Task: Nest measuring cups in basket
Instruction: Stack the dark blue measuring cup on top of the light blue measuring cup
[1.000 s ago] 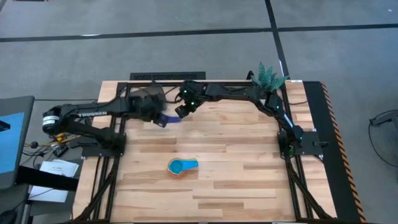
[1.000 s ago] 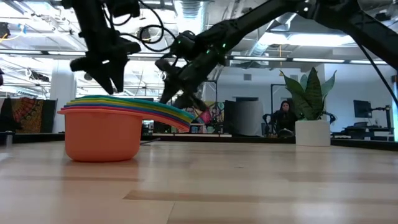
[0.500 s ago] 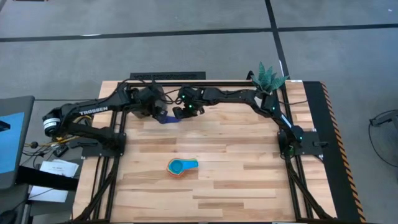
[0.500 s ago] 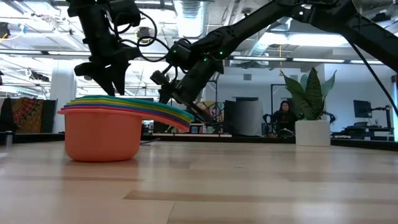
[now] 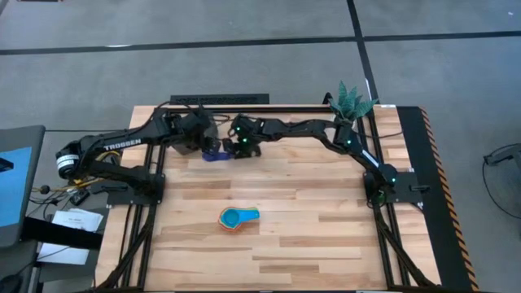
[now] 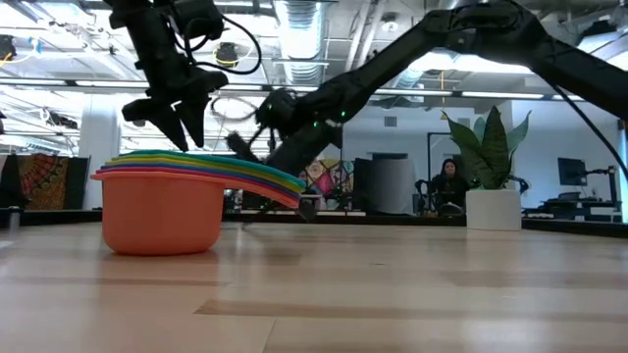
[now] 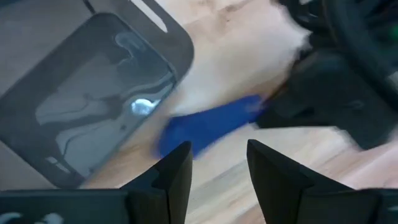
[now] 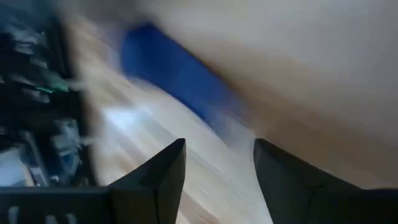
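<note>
Wooden bench (image 5: pixel 326 236), both arms reaching to its far edge, left pincer (image 7: pixel 214 163) released over blue cup (image 7: pixel 208 124) beside basket (image 7: pixel 93 93), right pincer (image 8: pixel 217 163) closing by that cup, nested cups (image 5: pixel 238 218) mid-bench.

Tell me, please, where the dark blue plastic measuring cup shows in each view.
High view: dark blue plastic measuring cup between both grippers, far table side.
Low view: not visible.
Left wrist view: beside the dark grey basket, at.
Right wrist view: blurred, at.
Shared landmark: the wooden table.
</note>
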{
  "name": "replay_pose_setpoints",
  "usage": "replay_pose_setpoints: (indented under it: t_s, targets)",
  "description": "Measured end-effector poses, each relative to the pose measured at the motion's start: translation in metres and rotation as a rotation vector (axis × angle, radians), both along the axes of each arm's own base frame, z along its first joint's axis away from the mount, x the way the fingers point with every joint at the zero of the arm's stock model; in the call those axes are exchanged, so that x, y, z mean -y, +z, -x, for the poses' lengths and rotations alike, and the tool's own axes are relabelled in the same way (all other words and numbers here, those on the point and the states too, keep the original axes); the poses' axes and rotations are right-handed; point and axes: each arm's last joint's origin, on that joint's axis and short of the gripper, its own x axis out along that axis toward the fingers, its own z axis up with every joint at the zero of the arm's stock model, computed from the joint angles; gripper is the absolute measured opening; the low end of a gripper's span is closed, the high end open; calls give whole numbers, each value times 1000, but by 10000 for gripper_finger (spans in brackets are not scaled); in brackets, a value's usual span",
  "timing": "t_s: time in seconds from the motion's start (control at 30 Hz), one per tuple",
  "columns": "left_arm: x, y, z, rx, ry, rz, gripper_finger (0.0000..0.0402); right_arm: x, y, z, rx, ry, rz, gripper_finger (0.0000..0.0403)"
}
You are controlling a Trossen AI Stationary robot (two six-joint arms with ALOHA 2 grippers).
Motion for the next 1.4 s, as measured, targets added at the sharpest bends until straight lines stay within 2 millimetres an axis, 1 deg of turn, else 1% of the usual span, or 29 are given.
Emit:
replay_pose_setpoints:
  t_s: [0.13,0.37,0.53,0.63,0.77,0.87,0.93,1.03,1.13,1.23,1.4]
  targets:
    - [4,0,-2,11,-9,25,141,-4,-8,-1,-19,2,-22,200]
    - [11,-2,-1,-16,-33,56,141,0,-9,-2,-4,-33,-46,169]
    - [21,-8,5,-115,-72,125,141,-3,-9,-5,26,-9,-24,152]
    - [27,-16,8,-185,-74,111,141,-3,-9,-5,32,19,-3,140]
    - [29,-35,12,-208,-44,126,141,2,2,2,19,44,48,123]
    - [28,-49,14,-191,-20,129,141,8,23,8,32,58,132,113]
    - [26,-54,15,-172,-6,125,141,11,39,13,39,73,171,110]
    - [25,-64,18,-177,9,122,141,17,51,19,47,81,202,108]
    - [24,-73,24,-202,32,123,141,18,55,21,47,89,196,108]
    - [23,-82,30,-233,61,116,141,16,55,22,42,99,199,108]
    - [22,-88,33,-242,92,89,141,16,55,22,35,113,206,108]
